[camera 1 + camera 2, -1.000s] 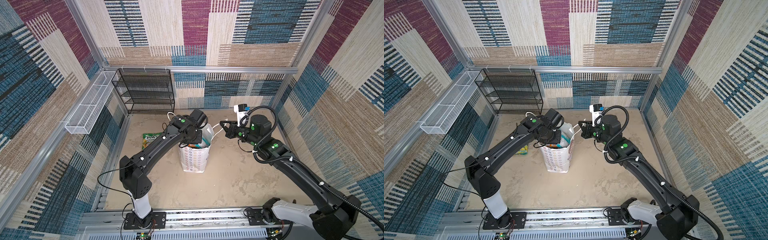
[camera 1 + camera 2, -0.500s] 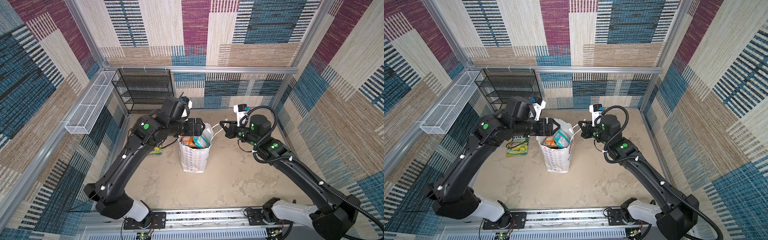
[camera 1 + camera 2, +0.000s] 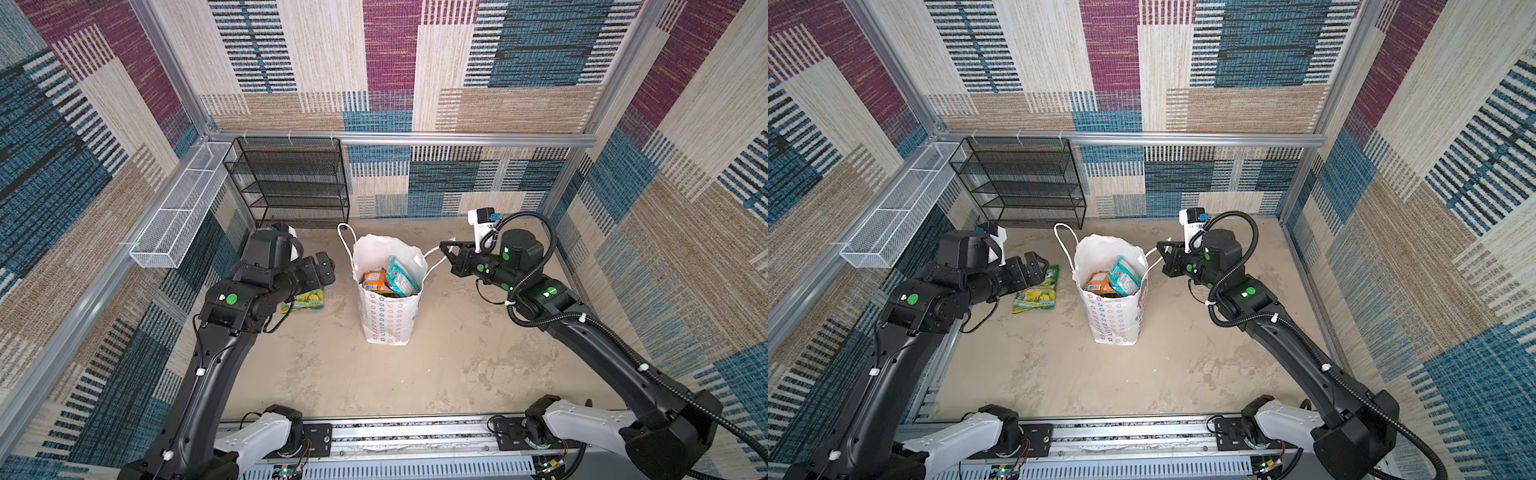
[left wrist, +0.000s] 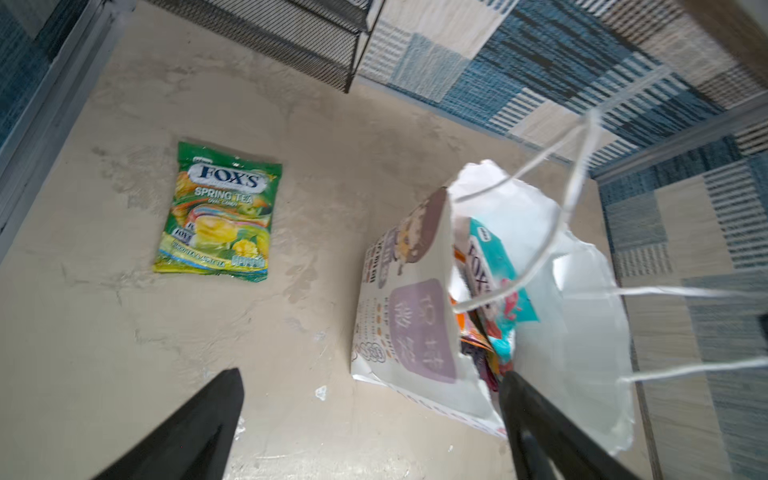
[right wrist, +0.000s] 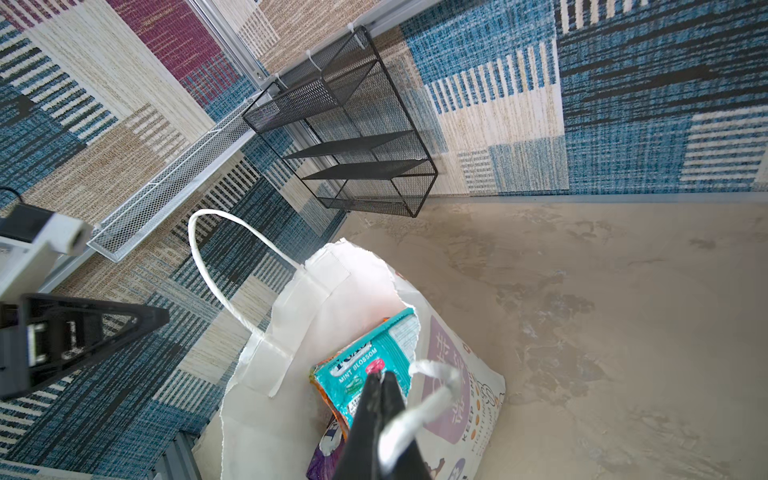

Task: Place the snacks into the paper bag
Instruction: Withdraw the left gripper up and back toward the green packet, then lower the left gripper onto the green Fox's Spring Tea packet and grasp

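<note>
Looking down in both top views, my left tool (image 3: 322, 272) hangs spread and empty beside the bag (image 3: 388, 320), near the green packet (image 3: 307, 301) on the tabletop (image 3: 332, 374). My right tool (image 3: 448, 250) pinches the cord handle (image 3: 434, 254) on the bag's other side.

From the left wrist, that packet lies flat ahead of my open tips, apart from the bag.

From the right wrist, my tips are pressed together on the cord, with a teal packet (image 5: 365, 365) standing high in the mouth beyond them.

I judge the flat, glossy packet may slip my pinch. Tugging the cord could tip the bag or tear its ragged rim.
</note>
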